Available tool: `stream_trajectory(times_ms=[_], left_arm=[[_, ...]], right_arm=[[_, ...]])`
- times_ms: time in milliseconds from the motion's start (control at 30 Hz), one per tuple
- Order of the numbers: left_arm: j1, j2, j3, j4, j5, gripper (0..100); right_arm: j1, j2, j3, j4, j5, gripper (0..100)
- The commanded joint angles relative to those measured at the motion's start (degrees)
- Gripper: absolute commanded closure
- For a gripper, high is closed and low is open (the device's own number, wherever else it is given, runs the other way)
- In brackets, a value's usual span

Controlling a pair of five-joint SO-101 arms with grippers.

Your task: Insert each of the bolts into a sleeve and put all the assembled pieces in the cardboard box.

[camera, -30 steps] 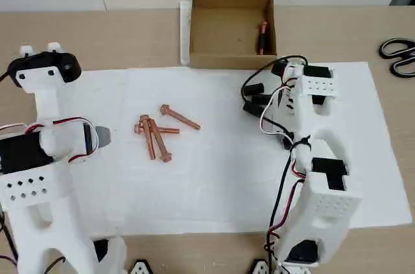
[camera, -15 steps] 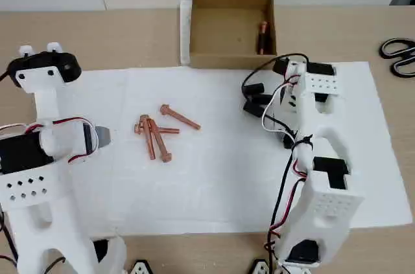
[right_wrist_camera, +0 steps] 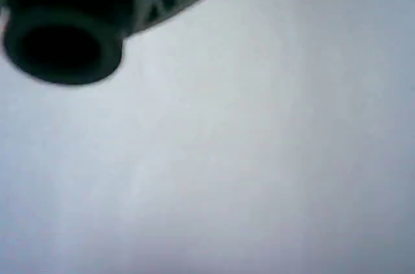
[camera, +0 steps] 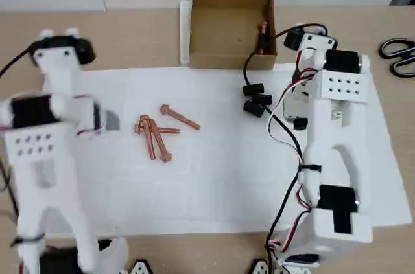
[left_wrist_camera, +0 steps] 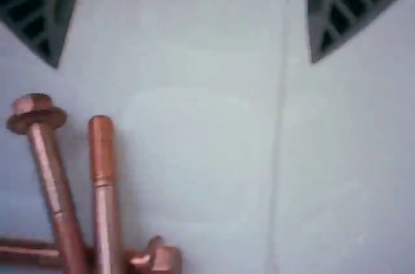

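Several copper bolts [camera: 157, 133] lie in a loose cluster on the white sheet [camera: 214, 196]; in the left wrist view these bolts [left_wrist_camera: 61, 190] rest just beyond my left gripper [left_wrist_camera: 188, 8], which is open above bare sheet. In the high view the left gripper [camera: 107, 120] sits left of the cluster. Three black sleeves [camera: 257, 99] lie beside the right arm. My right gripper [camera: 297, 115] hangs just right of them, and one black sleeve [right_wrist_camera: 61, 50] shows close against it. The cardboard box [camera: 227, 60] at the back holds one assembled piece [camera: 262, 36].
Scissors [camera: 399, 54] lie on the wooden table at the far right. A white strip [camera: 185, 28] stands against the box's left wall. Black and white cables [camera: 275, 115] trail from the right arm across the sheet near the sleeves.
Both arms have moved toward the far side of the table. The right arm also swung right, away from the three sleeves. Bolts, sleeves and box stay put.
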State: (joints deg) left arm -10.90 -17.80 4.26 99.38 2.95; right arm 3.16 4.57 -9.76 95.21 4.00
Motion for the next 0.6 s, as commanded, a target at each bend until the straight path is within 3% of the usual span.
stream_trajectory(times_ms=[0,233,400,567], left_arm=[[7.3,6.9,-7.6,1.0,3.4,76],[15.5,20.3,-18.6,0.7,6.5,76],[16.2,27.6,-21.4,0.6,15.7,76],[19.2,33.8,-21.6,-2.4,15.9,76]], right_arm=[[0.2,-3.6,-3.1,0.4,1.3,95.7],[2.0,-3.6,-3.2,0.5,1.3,95.7],[6.1,-3.6,-3.3,1.2,1.3,95.7],[6.5,-3.7,-3.2,2.3,1.3,95.7]])
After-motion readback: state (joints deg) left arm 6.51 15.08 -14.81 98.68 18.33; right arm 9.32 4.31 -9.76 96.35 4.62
